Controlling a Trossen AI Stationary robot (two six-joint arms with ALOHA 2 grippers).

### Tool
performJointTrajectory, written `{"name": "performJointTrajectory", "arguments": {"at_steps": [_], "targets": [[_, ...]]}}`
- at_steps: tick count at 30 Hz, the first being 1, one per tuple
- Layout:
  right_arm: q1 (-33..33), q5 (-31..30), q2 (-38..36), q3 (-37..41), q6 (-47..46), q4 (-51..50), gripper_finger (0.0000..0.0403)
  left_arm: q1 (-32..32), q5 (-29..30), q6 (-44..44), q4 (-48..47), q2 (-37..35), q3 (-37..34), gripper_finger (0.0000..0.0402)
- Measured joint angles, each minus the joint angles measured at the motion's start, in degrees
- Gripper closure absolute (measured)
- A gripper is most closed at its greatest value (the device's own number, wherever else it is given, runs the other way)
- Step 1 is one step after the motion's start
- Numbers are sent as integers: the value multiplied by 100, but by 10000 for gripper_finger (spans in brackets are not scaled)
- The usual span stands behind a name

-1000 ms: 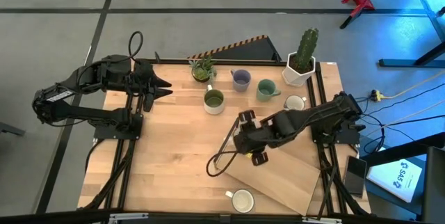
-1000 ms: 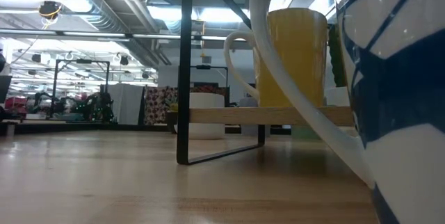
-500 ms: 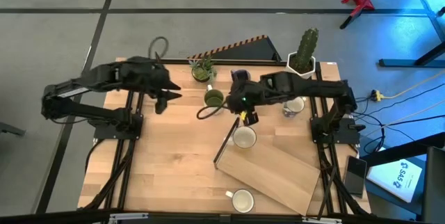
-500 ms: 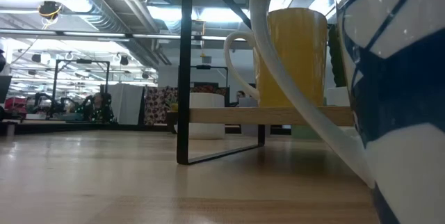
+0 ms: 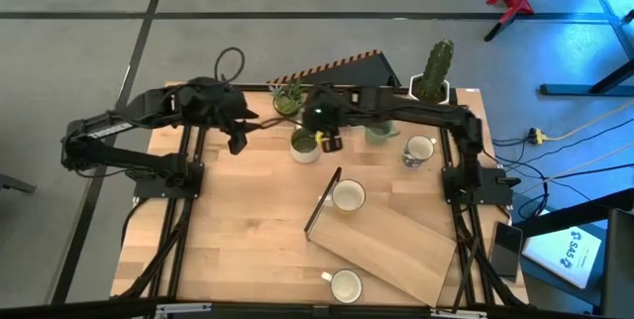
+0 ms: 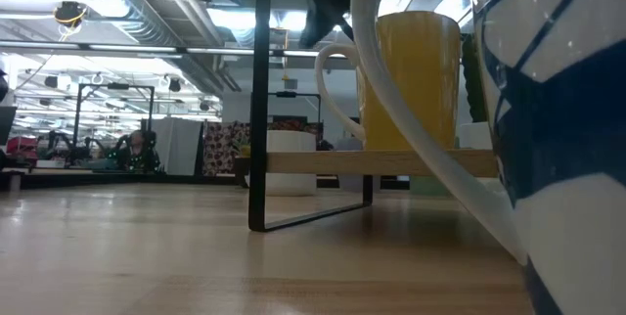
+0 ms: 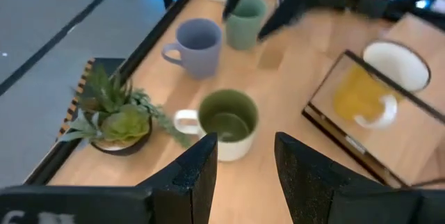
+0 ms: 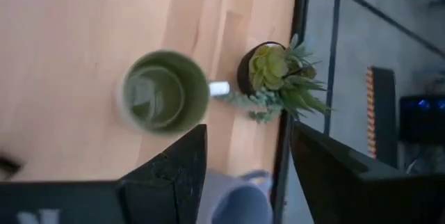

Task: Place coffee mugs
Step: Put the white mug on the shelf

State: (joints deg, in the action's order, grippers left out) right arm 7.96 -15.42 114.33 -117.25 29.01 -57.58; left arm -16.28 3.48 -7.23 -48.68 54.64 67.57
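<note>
Reaching across above the olive mug (image 5: 304, 144), right gripper (image 5: 328, 141) empty, fingers parted

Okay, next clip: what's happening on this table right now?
Both arms reach over the back of the table, toward the olive green mug. The right end effector hangs just beside it, fingers open and empty; the left end effector is a little farther off, also open and empty. The lavender mug and teal mug stand nearby, next to the leafy plant. One yellow mug already sits on the wooden board, another mug at its lower edge, a third near the cactus pot.
</note>
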Motion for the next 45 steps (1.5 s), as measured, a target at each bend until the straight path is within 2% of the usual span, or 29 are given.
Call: {"name": "performJointTrajectory", "arguments": {"at_steps": [5,10,15,17,21,25,33,45], "targets": [[171,-189,510,4,-775,349,214,-147,35,-166,-20,-159,0,263],[227,618,843,2,-962,570,214,-183,15,-170,-92,-157,0,263],[-186,1088,1004,2,-655,527,214,-179,1,-138,-324,-157,0,263],[-386,1091,1070,2,-471,573,214,-179,3,-136,-331,-153,0,263],[-636,725,1244,2,-319,556,214,-181,5,-132,-329,-152,0,263],[-503,716,1333,2,-462,590,214,-181,5,-114,-335,-190,0,263],[-245,1101,1333,2,-504,434,214,-181,5,29,-335,-189,0,263],[-199,1030,1663,2,-320,462,214,-183,7,33,-337,-192,0,263]]}}
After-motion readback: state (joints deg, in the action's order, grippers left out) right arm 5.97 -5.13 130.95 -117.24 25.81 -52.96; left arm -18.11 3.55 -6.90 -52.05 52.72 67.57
